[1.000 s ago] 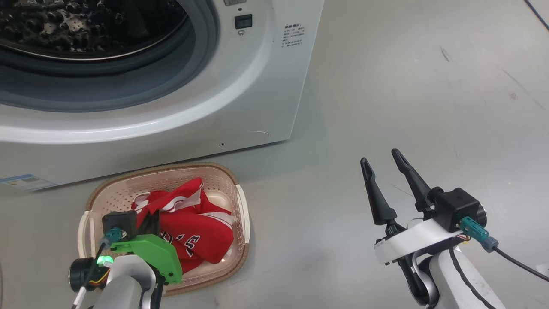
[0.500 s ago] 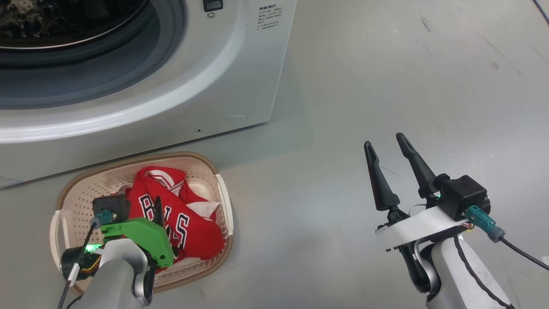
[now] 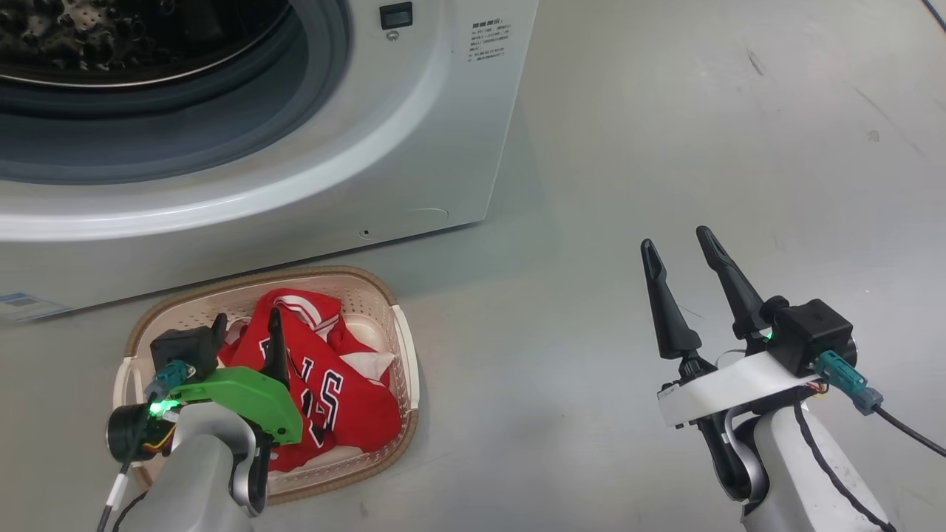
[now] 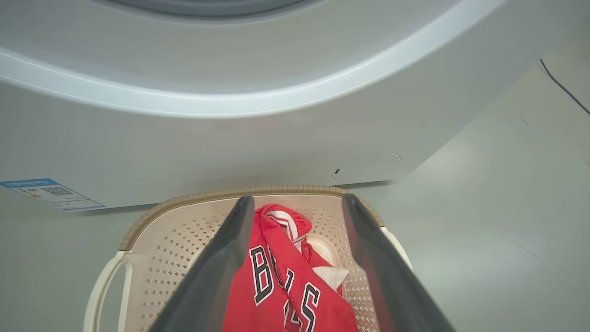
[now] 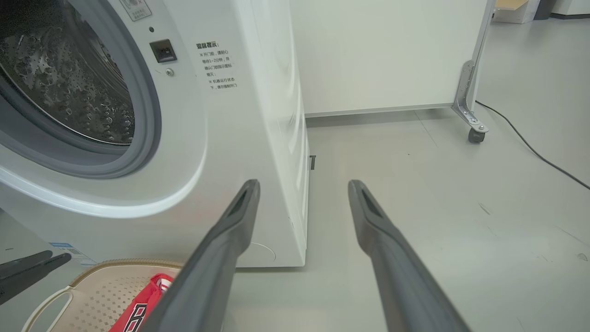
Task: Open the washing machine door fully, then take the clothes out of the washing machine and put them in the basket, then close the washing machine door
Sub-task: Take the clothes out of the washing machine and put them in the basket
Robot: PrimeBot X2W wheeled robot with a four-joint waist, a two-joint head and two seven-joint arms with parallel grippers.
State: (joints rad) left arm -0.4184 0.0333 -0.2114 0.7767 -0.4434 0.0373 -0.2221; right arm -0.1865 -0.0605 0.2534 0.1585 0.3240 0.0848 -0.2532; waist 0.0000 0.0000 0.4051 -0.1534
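The red clothes (image 3: 332,391) with white-edged black lettering lie crumpled in the cream basket (image 3: 403,369) on the floor in front of the washing machine (image 3: 414,148). My left gripper (image 3: 247,316) hangs open just above the basket; its fingers straddle the clothes (image 4: 281,286) without gripping them in the left wrist view. The left gripper (image 4: 297,198) points at the machine's lower front. My right gripper (image 3: 675,238) stands open over bare floor to the right, holding nothing. The steel drum (image 5: 60,78) gapes open. The washing machine door is out of view.
A blue label (image 4: 50,193) sits at the machine's lower corner. A white partition on a caster (image 5: 474,133) stands behind the machine, with a black cable (image 5: 530,147) on the grey floor.
My left gripper has gone from shut to open and let go of the clothes, which now rest in the basket. The head camera has shifted. The right gripper stays open.
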